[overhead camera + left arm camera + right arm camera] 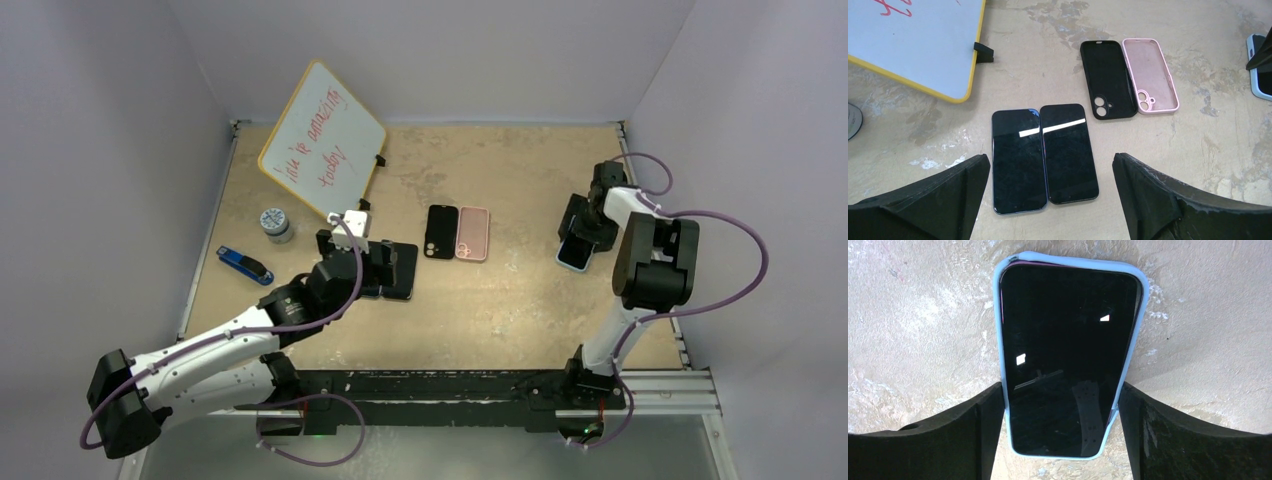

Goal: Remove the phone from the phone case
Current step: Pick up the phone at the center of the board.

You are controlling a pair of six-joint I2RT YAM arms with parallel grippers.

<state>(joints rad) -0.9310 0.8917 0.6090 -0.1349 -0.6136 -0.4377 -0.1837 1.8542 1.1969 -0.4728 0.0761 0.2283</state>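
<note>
Right gripper (1060,390) clasping blue phone case (1070,259) with phone (1068,340) inside, left gripper (1050,159) hanging spread wide above two bare phones (1018,160).

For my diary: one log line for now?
right tool: shut on blue-cased phone | left tool: open above two bare phones | cases: empty

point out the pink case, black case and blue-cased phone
pink case (1151,70), left wrist view, inner back
black case (1108,75), left wrist view, inner back
blue-cased phone (1068,360), right wrist view, screen centre
</note>
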